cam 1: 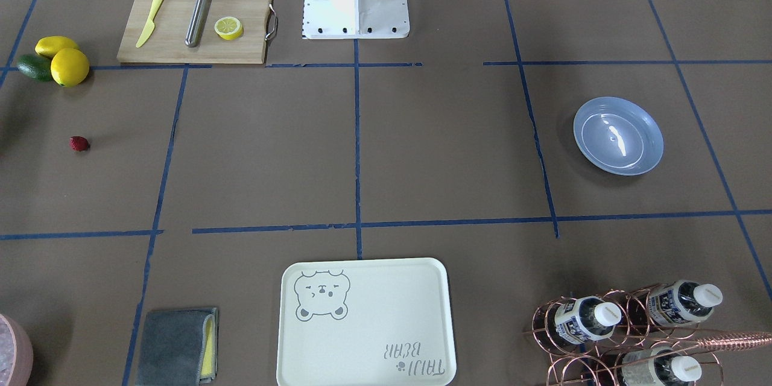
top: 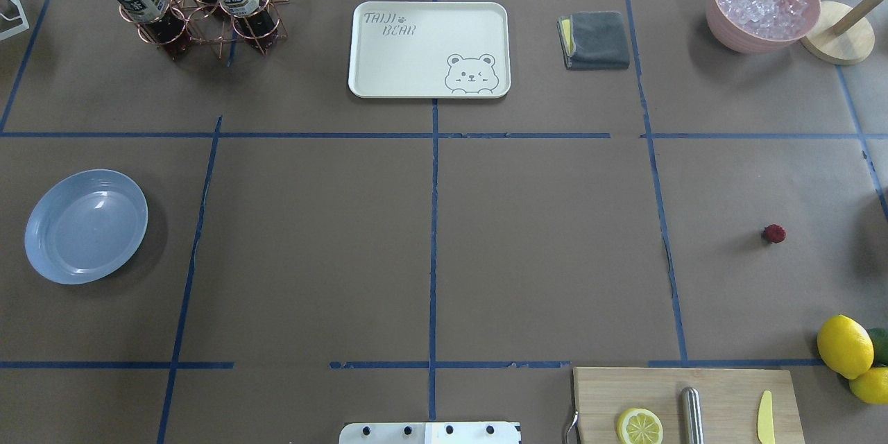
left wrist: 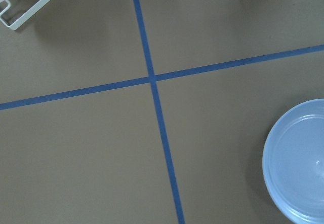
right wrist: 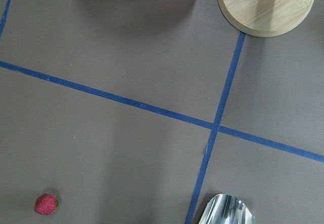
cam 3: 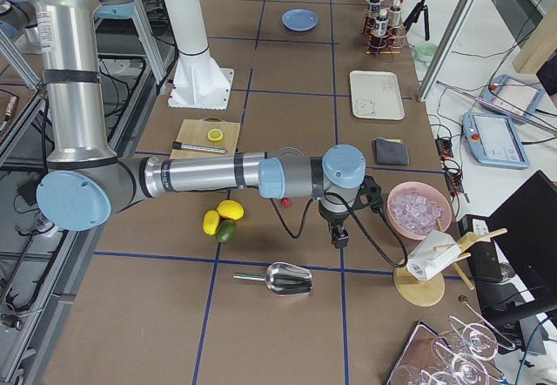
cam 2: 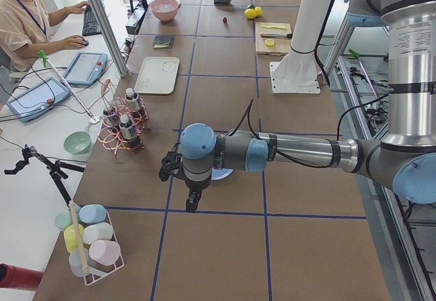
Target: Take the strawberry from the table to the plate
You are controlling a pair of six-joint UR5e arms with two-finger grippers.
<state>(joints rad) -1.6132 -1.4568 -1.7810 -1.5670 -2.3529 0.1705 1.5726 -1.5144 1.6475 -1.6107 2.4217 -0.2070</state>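
The strawberry is a tiny dark-red berry lying alone on the table, far on my right side; it also shows as the strawberry and the strawberry. The light-blue plate sits bare on the far left, also seen as the plate and the plate. My left gripper hangs beside the plate, beyond its outer side. My right gripper hangs a little past the strawberry. Both show only in the side views, so I cannot tell whether they are open or shut.
Two lemons and an avocado lie near a cutting board with a lemon half. A bear tray, grey cloth, bottle rack, ice bowl and metal scoop ring the table. A person sits beside it.
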